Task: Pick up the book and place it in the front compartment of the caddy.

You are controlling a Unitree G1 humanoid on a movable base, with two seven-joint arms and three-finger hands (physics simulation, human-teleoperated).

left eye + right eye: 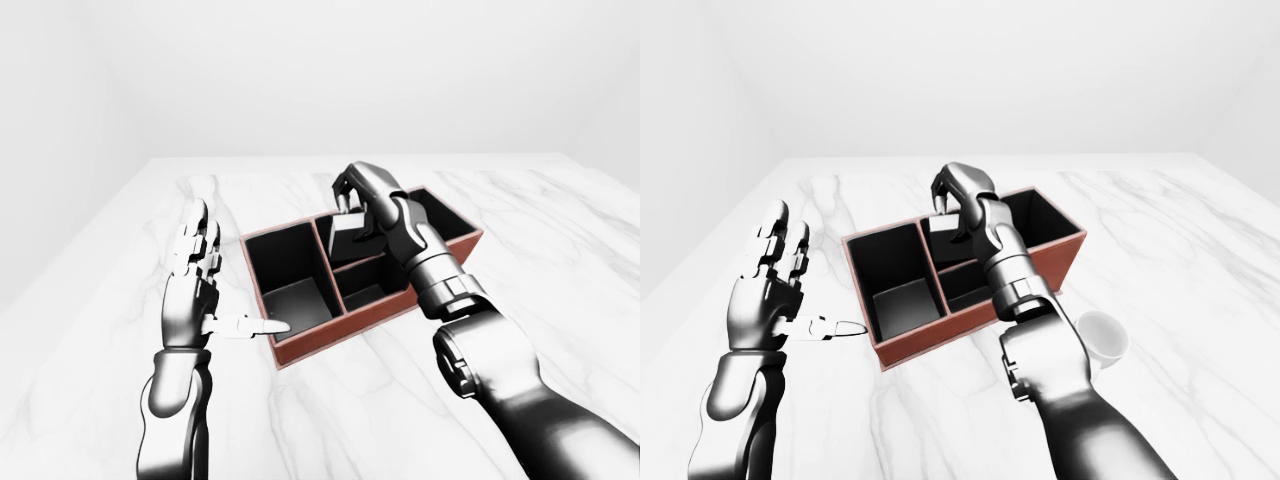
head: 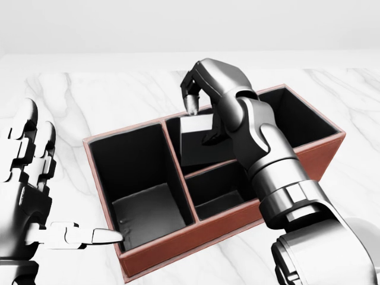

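The reddish-brown caddy (image 2: 178, 244) lies on the white marble table and has four black compartments. The dark grey book (image 2: 195, 142) stands tilted in the long compartment at the top of the caddy in the head view. My right hand (image 2: 200, 122) reaches over the caddy from the right. Its fingers curl over the book's top edge and its thumb presses the book's right face. My left hand (image 2: 35, 178) is open and flat to the left of the caddy. Its thumb tip (image 2: 110, 236) is near the caddy's lower-left wall.
A white cup (image 1: 1103, 338) stands on the table just right of my right arm in the right-eye view. The marble table (image 1: 560, 230) spreads wide around the caddy. Pale walls stand beyond its top edge.
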